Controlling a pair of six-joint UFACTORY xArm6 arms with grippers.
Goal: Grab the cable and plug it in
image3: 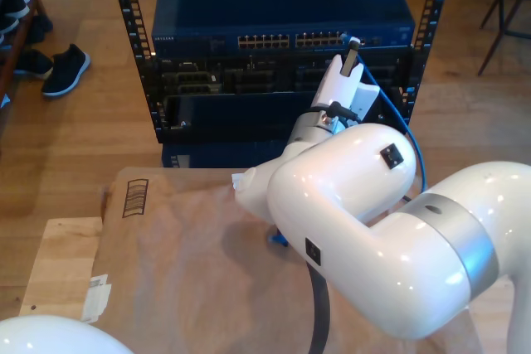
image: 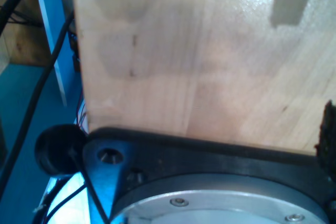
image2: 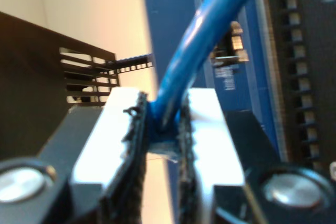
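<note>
**Cable pinched, plug near the switch ports**

My second hand (image2: 165, 129) is closed tight on the cable (image2: 194, 51) — the blue jacket is squeezed between the two rough black pads (image2: 137, 129), and it rises from the grip toward the blue front of the rack gear. In the exterior view that hand (image3: 350, 51) is raised to the network switch (image3: 282, 6), its tip just beside the row of ports (image3: 290, 41) at the exterior view's right end, while the blue cable loops down behind the white arm (image3: 348, 180). The plug itself I cannot make out, so whether it is seated or short of the socket is unclear.

My first hand cannot be judged: its wrist view looks past a black mount (image: 210, 156) onto pale wood (image: 199, 61), with no fingers visible.

Risks, as I judge them: the grip is on the jacket, not the plug, so the cable may slide or swivel between the pads and the plug could meet the port crooked and jam on its edge. The trailing loop could also snag on the arm and drag the plug off line.

The bench (image3: 62, 263) is light wood, partly covered with brown paper (image3: 182, 263). The rack (image3: 129, 39) stands on a wood floor; dark shoes (image3: 65, 68) lie at the exterior view's left.
</note>
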